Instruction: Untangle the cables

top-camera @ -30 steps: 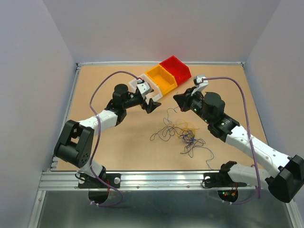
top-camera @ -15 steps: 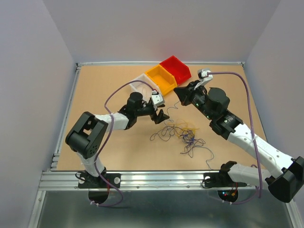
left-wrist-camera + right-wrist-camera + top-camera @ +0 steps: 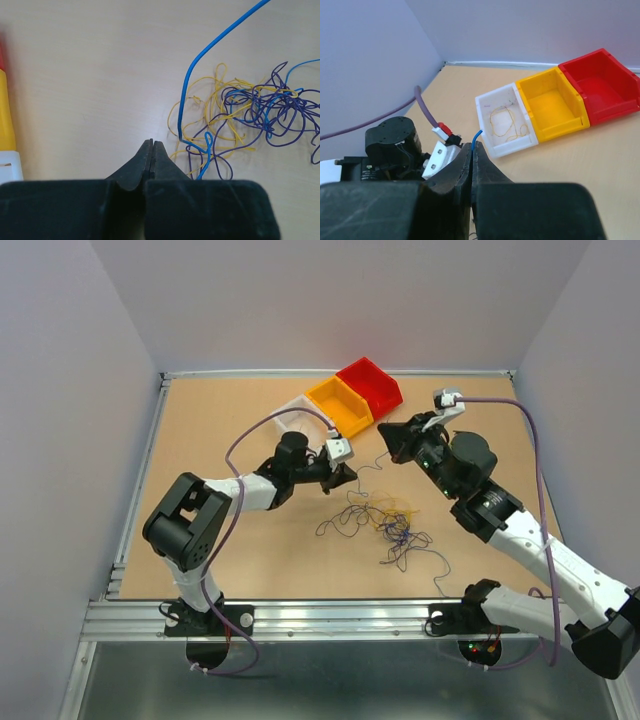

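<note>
left wrist, cables (image 3: 255, 107) tangled, yellow, blue, purple

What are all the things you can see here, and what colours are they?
tangled cables: too many to count, yellow, blue and dark purple, middle of the table
blue cable: one, blue, runs up from the tangle to the right gripper
yellow cable: one loop, yellow, inside the white bin
white bin: one, white, far side of the table
yellow bin: one, yellow, beside the white bin
red bin: one, red, end of the row
table: one, tan
left gripper: one, black, shut, at the tangle's edge
right gripper: one, black, shut on the blue cable
</note>
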